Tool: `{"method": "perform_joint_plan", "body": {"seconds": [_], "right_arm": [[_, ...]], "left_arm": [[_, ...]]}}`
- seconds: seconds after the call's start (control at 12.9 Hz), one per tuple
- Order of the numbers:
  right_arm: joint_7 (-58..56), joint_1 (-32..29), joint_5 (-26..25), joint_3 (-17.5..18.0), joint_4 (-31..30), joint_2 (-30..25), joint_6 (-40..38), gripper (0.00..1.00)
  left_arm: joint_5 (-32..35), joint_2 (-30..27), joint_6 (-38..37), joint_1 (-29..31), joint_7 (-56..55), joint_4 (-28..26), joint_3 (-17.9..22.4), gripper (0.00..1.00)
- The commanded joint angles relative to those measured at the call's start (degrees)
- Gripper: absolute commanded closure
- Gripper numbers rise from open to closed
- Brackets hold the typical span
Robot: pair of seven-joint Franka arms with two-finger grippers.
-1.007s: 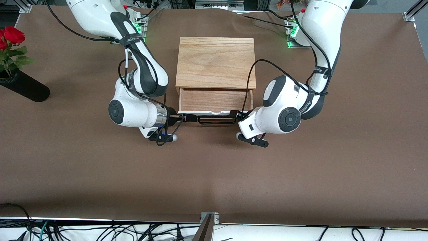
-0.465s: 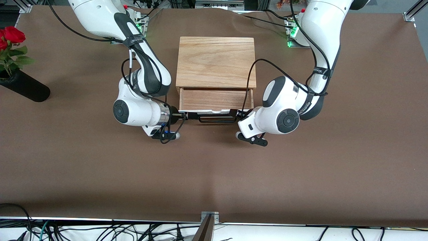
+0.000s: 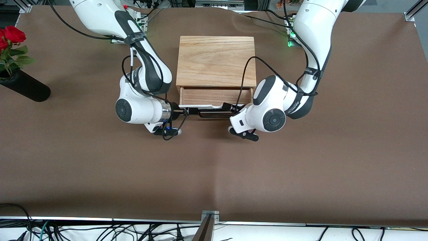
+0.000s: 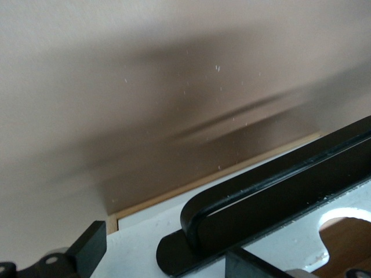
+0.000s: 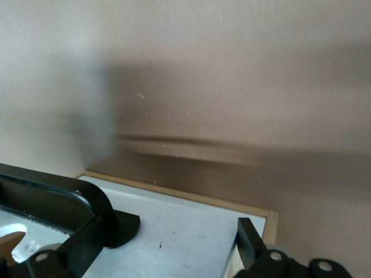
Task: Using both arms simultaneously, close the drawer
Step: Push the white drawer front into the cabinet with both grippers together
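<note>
Drawer [image 3: 214, 96] part-open in its box [image 3: 215, 60].
My left gripper [image 3: 230, 108] and right gripper [image 3: 187, 111] flank its handle [image 3: 214, 113].

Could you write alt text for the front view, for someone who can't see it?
Two white robot arms meet at a partly open drawer in an oak box, the left gripper and right gripper at opposite ends of its black handle. A rose vase lies at the right arm's end of the table.

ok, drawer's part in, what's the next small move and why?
Probably keep both grippers pushing evenly toward the light oak-grain box. The shallow wooden drawer still shows interior; left gripper and right gripper sit at its white front panel.
</note>
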Motion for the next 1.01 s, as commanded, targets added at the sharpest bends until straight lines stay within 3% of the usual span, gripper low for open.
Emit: {"method": "perform_joint_plan", "body": {"seconds": [0.0, 0.93], "right_arm": [[-0.68, 2.04, 0.49, 0.37, -5.01, -1.57, 0.18, 0.00], [0.20, 3.01, 0.66, 4.85, -10.81, -2.37, -2.45, 0.00]], "left_arm": [[-1.20, -1.37, -4.44, -1.94, 1.18, -1.95, -0.29, 0.00], [-1.20, -1.81, -14.27, -4.76, 1.27, -1.25, -0.47, 0.00]]}}
